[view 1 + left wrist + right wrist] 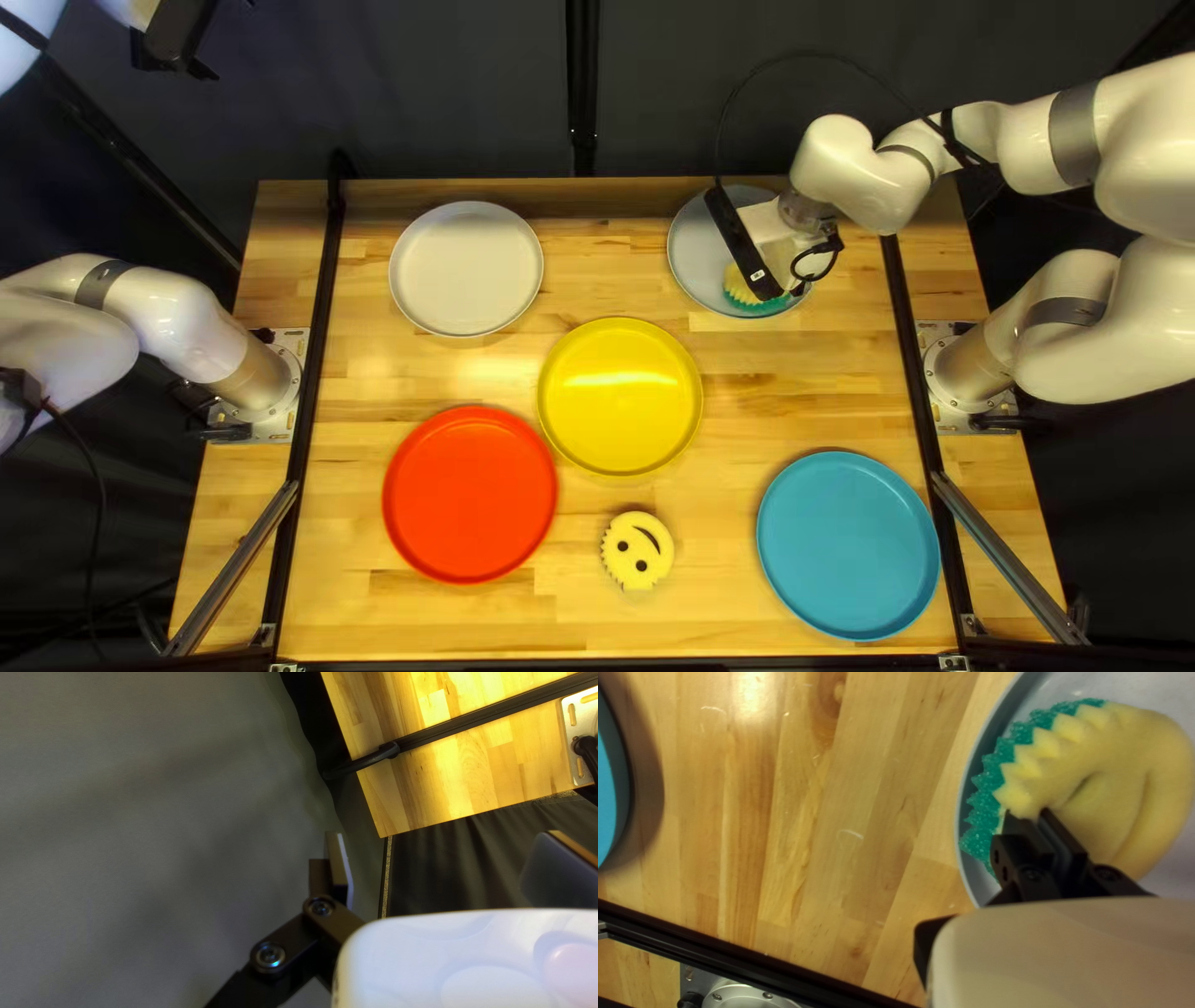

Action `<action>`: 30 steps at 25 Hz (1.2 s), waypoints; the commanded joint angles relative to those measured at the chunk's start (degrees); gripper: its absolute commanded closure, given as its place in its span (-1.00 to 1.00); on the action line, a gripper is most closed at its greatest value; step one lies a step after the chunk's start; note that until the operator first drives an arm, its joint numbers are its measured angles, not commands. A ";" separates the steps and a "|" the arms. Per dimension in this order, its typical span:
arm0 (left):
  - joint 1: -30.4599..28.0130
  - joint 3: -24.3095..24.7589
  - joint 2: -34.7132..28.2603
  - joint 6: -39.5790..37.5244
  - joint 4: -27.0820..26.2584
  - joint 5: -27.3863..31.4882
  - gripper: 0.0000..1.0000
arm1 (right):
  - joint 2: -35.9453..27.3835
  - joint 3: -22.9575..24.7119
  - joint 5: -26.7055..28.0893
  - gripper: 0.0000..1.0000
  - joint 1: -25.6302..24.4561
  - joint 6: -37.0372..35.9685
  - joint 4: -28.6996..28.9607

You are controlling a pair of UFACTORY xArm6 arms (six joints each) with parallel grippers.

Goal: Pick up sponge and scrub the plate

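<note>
- Black fingers spread wide, the left tool [448,858] hangs past the counter's [361,373] far left corner, gripping nothing; best kept out of the way.
- Grey plate [692,255], by the far edge toward the far right corner: this looks like the one to scrub. I'd begin at its near side, where the sponge [1133,765] lies, and work in small overlapping circles toward the far side.
- Right tool [1027,818]: closed on the sponge, pinching it close to its toothed edge. With so off-centre a grip, the loose end may fold or drag, so press lightly, keep the green side flat, and ease off near the rim, or the plate could slide or tip.
- Hard to tell, left first: the left arm [162,317] is partly cut off in the top left view; the right arm [859,168] covers much of the grey plate; the green underside is mostly hidden, so I can't judge how firmly it presses.
</note>
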 commanded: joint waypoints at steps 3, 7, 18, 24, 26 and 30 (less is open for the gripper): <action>0.00 0.00 0.00 0.00 0.00 0.00 -1.00 | 3.62 -4.01 0.40 1.00 -4.04 -1.14 -2.07; 0.00 0.00 0.00 0.00 0.00 0.00 -1.00 | 4.57 -5.76 -0.17 1.00 -4.62 -0.60 -3.30; 0.00 0.00 0.00 0.00 0.00 0.00 -1.00 | -8.19 1.52 -2.65 1.00 9.41 3.90 -11.47; 0.00 0.00 0.00 0.00 0.00 0.00 -1.00 | -12.62 2.56 -0.53 1.00 17.01 -1.55 -12.21; 0.00 0.00 0.00 0.00 0.00 0.00 -1.00 | -12.62 2.56 -0.53 1.00 17.01 -1.55 -12.21; 0.00 0.00 0.00 0.00 0.00 0.00 -1.00 | -12.62 2.56 -0.53 1.00 17.01 -1.55 -12.21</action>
